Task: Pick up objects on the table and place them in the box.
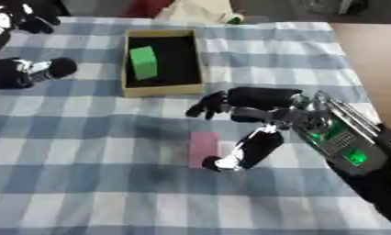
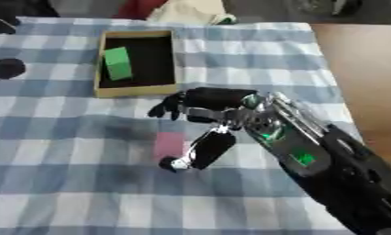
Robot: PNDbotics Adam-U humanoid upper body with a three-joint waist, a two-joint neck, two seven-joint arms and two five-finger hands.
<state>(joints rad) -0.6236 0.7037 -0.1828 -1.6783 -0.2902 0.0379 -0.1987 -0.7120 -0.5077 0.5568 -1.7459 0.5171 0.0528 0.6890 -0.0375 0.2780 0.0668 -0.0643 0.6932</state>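
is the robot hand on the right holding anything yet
No. The right robot hand is open above the pink block, which lies flat on the cloth, not yet gripped.

Setting unclear; reads as a staged test bench rather than a lived-in room. Bench [image 1: 86, 151] covered by blue-and-white checked cloth [image 2: 86, 193]; bare brown surface [image 2: 367, 69] at right edge. Crumpled cloth items [image 1: 198, 11] beyond far edge.

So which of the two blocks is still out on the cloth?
The flat pink block, lying by the right hand on the checked cloth. The green block is already inside the box.
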